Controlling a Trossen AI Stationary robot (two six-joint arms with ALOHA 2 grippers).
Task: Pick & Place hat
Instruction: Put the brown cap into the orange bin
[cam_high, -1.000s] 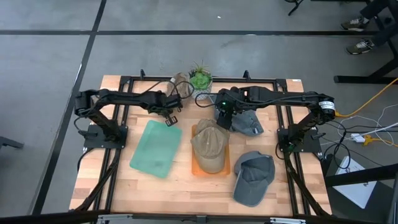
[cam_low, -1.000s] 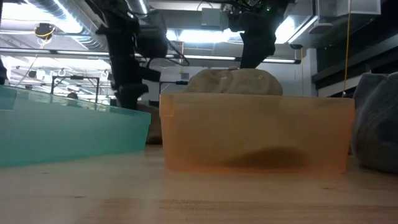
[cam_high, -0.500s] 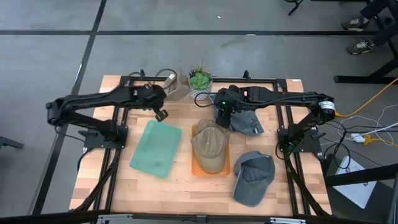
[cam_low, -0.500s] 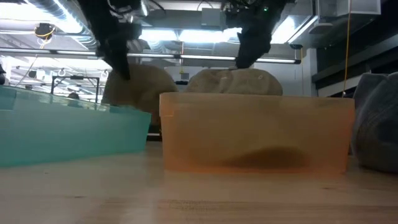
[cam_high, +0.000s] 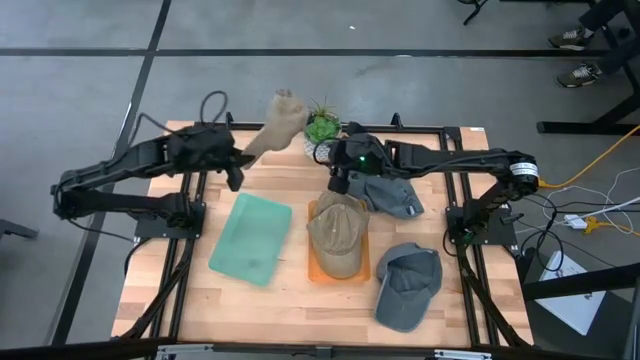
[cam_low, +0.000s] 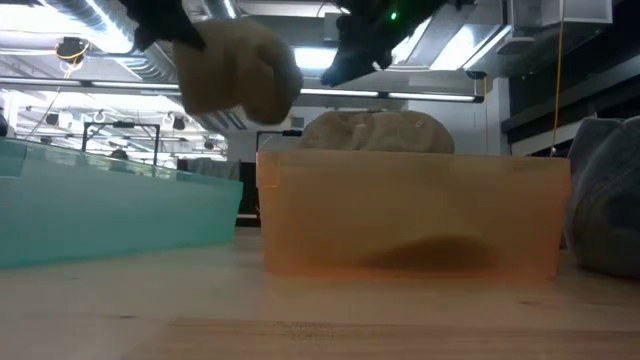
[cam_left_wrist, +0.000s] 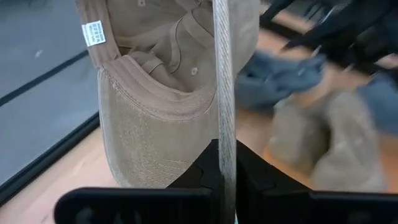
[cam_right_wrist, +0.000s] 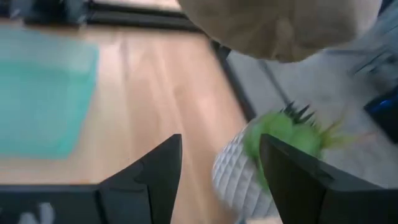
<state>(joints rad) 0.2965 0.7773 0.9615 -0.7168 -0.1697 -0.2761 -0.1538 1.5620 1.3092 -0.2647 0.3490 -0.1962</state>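
Left hand is clamped on the brim of a tan hat, holding it up in the air over the far edge of the tabletop, just beside the little potted plant. Right hand sits near the middle of the far side with its fingers apart and nothing between them, just beyond the orange bin. That bin has a second tan cap in it. The teal bin next to it has nothing in it as far as I can see. Two grey caps too: one under the right arm, another near the front right.

Low view: the lifted hat hangs well above the teal bin, and the capped orange bin fills the centre. Right hand shows up dark above it. A grey cap pokes in at the right edge.

Left wrist view: you look up inside the hat, seams and a white tag showing, with the brim edge pinched between the fingers.

Right wrist view: fingers spread wide, plant in its white pot ahead, teal bin off to one side, tan hat hanging above.
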